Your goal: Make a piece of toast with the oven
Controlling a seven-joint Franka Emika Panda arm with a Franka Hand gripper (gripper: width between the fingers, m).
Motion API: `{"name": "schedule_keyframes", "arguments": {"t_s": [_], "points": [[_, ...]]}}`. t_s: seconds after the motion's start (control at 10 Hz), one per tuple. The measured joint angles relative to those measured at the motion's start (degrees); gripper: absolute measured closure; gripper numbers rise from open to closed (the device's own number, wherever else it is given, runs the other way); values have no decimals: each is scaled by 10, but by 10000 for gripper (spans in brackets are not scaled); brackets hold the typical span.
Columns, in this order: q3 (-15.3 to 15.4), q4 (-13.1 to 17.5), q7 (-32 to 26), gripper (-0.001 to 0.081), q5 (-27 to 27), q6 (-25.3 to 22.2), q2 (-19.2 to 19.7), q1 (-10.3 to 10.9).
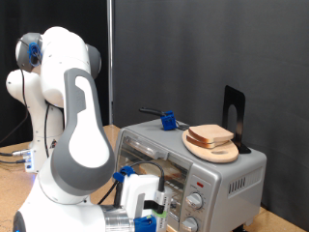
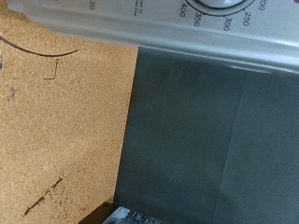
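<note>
The silver toaster oven stands on the table at the exterior view's right, its glass door facing the arm. Two slices of bread lie stacked on a round wooden plate on top of the oven. My gripper hangs low in front of the oven, beside its two round knobs. Its fingers are mostly hidden by the hand. The wrist view shows the oven's temperature dial markings on the silver panel, close by, with nothing between the fingers in sight.
A blue-tipped black tool lies on the oven's top near its back. A black upright stand is behind the plate. The cork-coloured table lies below the hand. A black curtain is behind.
</note>
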Motion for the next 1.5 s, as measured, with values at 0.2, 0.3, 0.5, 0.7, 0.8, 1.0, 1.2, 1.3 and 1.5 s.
{"name": "schedule_keyframes", "arguments": {"t_s": [0.2, 0.3, 0.5, 0.7, 0.8, 1.0, 1.2, 1.3, 1.5], "points": [[-1, -1, 0, 124, -5, 0, 2, -1], [0, -3, -3, 124, -6, 6, 4, 0], [3, -9, -18, 124, -6, 22, 9, 8], [7, -21, -37, 124, -5, 36, 15, 20], [10, -27, -43, 124, -5, 37, 15, 25], [21, -41, -63, 124, -2, 33, 15, 31], [31, -59, -94, 124, 11, 34, 10, 33], [33, -64, -104, 124, 17, 36, 10, 35], [33, -67, -108, 124, 20, 48, 9, 40]]}}
